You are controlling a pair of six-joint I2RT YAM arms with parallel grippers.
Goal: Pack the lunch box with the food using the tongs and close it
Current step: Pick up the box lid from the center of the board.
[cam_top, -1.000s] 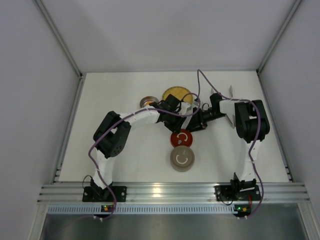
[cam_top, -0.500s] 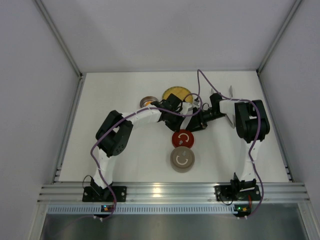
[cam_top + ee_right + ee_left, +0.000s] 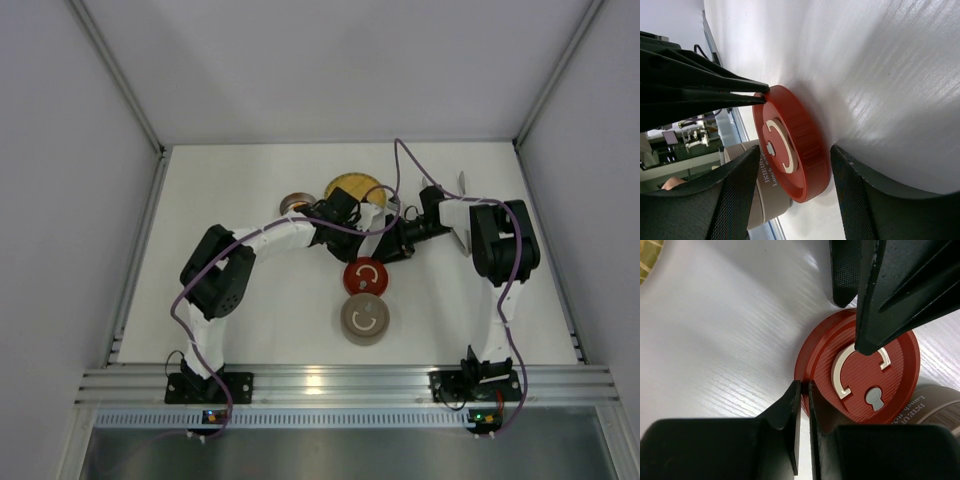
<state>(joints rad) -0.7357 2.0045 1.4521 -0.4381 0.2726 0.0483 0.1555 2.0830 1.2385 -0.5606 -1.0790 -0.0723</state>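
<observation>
A red round lid (image 3: 364, 277) with a white C-shaped handle lies flat on the table, just behind the beige lunch box (image 3: 364, 317). My left gripper (image 3: 802, 386) is shut, and its tips touch the lid's (image 3: 860, 375) rim. In the right wrist view those tips meet at the lid's (image 3: 795, 150) upper edge. My right gripper (image 3: 795, 149) is open and straddles the lid, with the lettered lunch box (image 3: 752, 192) behind it. The right fingers (image 3: 890, 290) hang over the lid's far side. The tongs lie partly hidden under the right arm, and the food is in the small round tin.
A yellow woven plate (image 3: 348, 186) lies behind the two grippers, partly covered by them, with a small round tin (image 3: 293, 203) to its left. White walls enclose the table on three sides. An aluminium rail (image 3: 330, 380) runs along the near edge.
My left jaws have closed to a thin slit at the lid's rim, and the left arm's elbow has swung slightly left. The right arm has barely moved.
</observation>
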